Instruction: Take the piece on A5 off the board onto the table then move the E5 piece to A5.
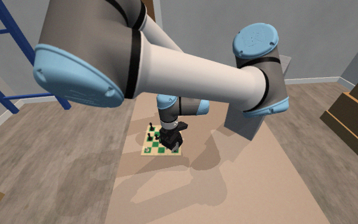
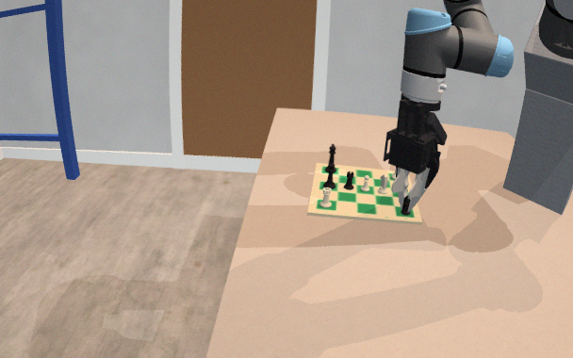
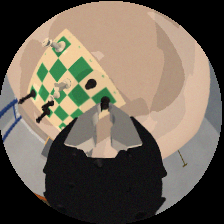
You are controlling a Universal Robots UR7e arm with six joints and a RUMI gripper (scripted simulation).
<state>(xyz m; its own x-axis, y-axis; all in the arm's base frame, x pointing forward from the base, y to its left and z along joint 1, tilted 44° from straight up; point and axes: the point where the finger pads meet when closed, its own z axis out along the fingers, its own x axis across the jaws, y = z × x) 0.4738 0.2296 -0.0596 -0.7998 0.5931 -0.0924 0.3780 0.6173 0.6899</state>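
Observation:
The green and cream chessboard (image 2: 363, 192) lies on the table; its edge labels are too small to read. My gripper (image 2: 406, 204) stands upright over the board's near right corner square, shut on a small black pawn (image 2: 405, 205) whose base is on or just above that square. In the wrist view the pawn's head (image 3: 104, 103) shows between the fingertips. In the top view the gripper (image 1: 176, 146) hides the pawn. A white rook (image 2: 325, 198) stands on the near left corner. A tall black piece (image 2: 332, 157), two more black pieces (image 2: 349, 180) and two white pieces (image 2: 384, 185) stand farther back.
A grey block (image 2: 542, 127), the robot's base, stands on the table to the right of the board. The table's left edge (image 2: 245, 226) runs close to the board. The arm's upper links (image 1: 147, 65) block much of the top view.

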